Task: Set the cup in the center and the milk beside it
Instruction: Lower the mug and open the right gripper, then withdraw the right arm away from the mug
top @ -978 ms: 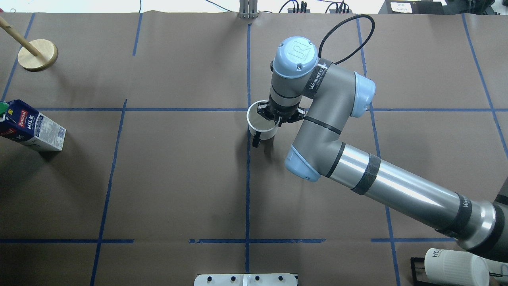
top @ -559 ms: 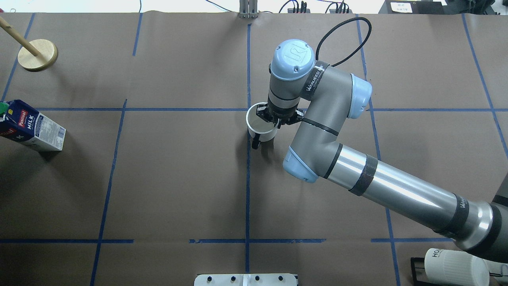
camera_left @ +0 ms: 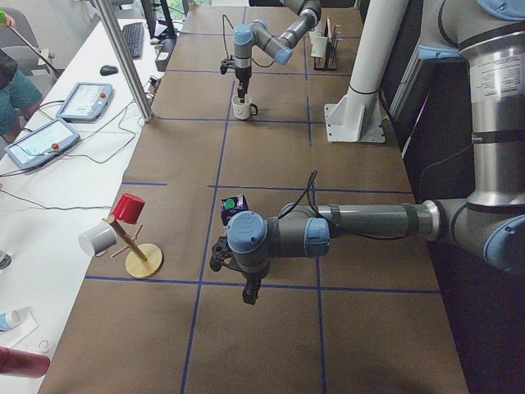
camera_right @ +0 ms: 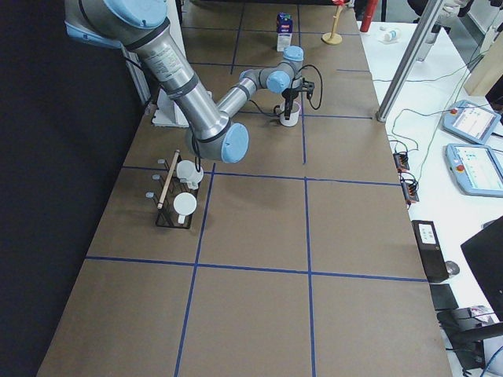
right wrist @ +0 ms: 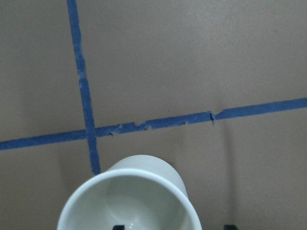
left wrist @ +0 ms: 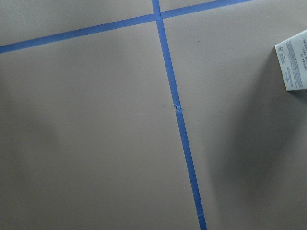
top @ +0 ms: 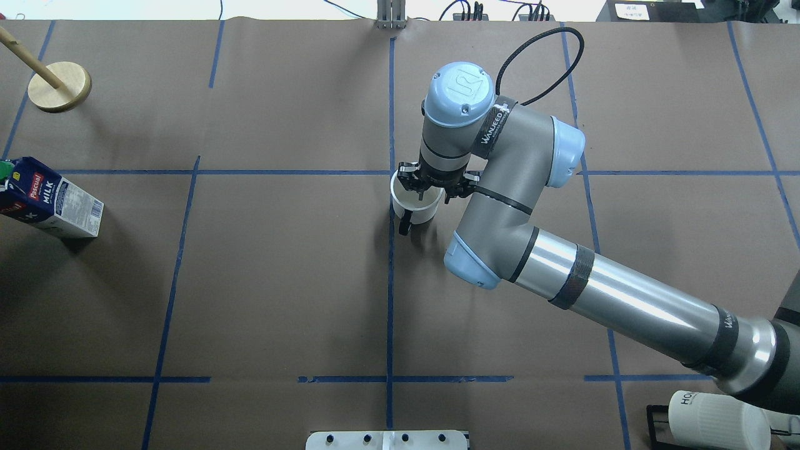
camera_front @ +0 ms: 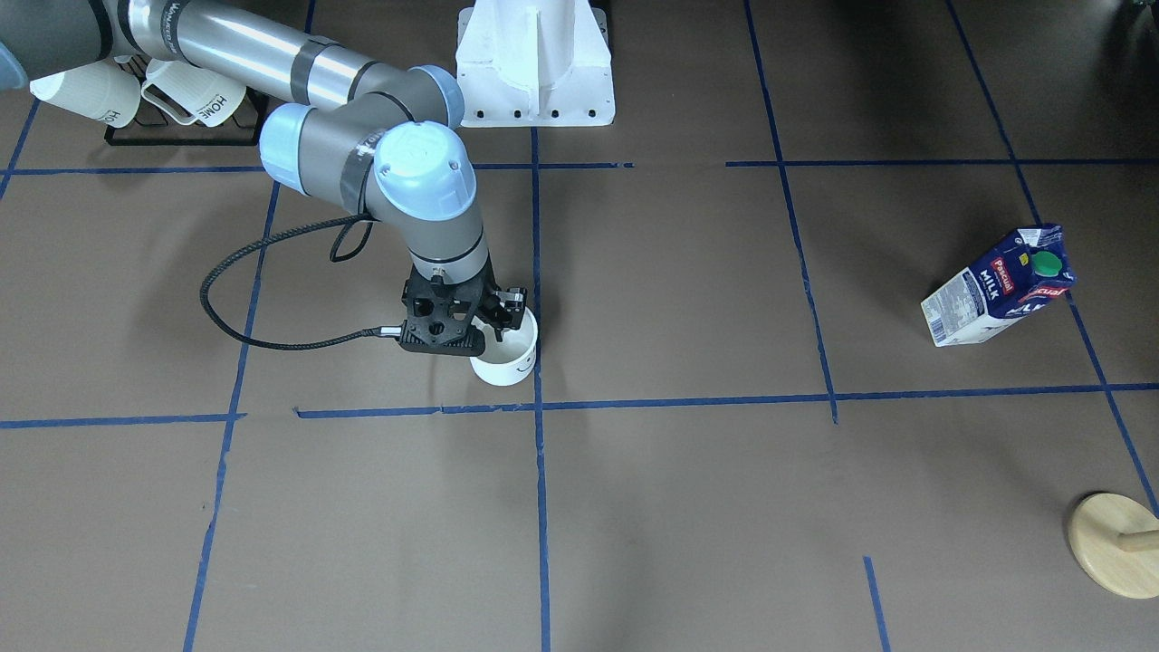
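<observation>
Front-facing view: the right pincer [camera_front: 496, 328] straddles the rim of a small smooth white mug with a black handle [camera_front: 509, 359]. The mug stands on the brown paper tabletop [camera_front: 688, 507], just beside the crossing of blue tape lines [camera_front: 537, 405].

Overhead: the navy-and-white gable-top milk carton with a green cap [top: 53, 200] stands well apart, at the left edge.

Left side view: the left pincer [camera_left: 248, 295] hangs near the carton; whether it is spread or pressed together cannot be told.

Right wrist view: the right pincer's fingertips [right wrist: 118, 227] are spread wide, one inside the mug and one outside.
</observation>
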You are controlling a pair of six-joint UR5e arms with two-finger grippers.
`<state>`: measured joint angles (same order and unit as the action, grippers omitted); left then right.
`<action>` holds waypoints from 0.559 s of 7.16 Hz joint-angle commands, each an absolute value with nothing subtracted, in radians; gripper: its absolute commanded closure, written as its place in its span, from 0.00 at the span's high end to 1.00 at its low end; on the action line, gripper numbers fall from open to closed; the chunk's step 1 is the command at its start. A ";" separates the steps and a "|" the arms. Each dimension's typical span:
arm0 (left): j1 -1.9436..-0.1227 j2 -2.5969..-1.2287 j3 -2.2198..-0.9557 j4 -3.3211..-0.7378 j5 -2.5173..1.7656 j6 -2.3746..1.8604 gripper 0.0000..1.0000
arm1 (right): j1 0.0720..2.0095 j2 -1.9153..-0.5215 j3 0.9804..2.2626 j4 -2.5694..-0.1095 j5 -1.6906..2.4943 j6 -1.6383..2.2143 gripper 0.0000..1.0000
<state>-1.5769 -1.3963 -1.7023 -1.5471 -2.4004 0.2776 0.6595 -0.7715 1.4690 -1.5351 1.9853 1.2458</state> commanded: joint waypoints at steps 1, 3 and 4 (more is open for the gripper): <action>-1.577 -1.400 -1.706 -1.549 -2.399 0.279 1.00 | 0.762 -0.787 1.581 -1.642 2.064 1.209 0.98; -1.577 -1.426 -1.718 -1.555 -2.398 0.270 1.00 | 0.883 -0.892 1.675 -1.699 2.153 0.986 0.98; -1.577 -1.448 -1.715 -1.612 -2.401 0.270 1.00 | 0.956 -0.972 1.712 -1.700 2.176 0.857 0.98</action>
<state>-1.5769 -1.4244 -1.7150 -1.5681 -2.3986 0.2726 0.8730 -0.8863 1.6605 -1.6864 2.1396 1.0052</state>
